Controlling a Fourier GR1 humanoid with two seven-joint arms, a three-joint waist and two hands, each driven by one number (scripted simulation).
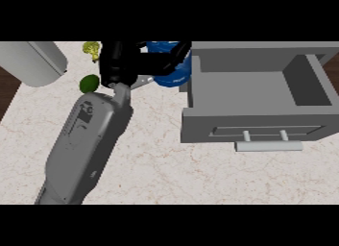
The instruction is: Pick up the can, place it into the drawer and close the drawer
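The open grey drawer (pixel 260 126) sat at 3 o'clock on the counter (pixel 172 173), with its bar handle (pixel 269 146) facing the near edge. A round green fruit (pixel 89 83) lay at 9 o'clock from the left hand (pixel 122 62), a small yellow item (pixel 91 48) at 10 o'clock, and a pale rounded body (pixel 26 62) farther left. The blue can (pixel 170 77) was just outside the drawer's left wall, at 3 o'clock from the palm. The black fingers (pixel 168 54) were curled over its top and side.

Bright, even light; soft shadows.
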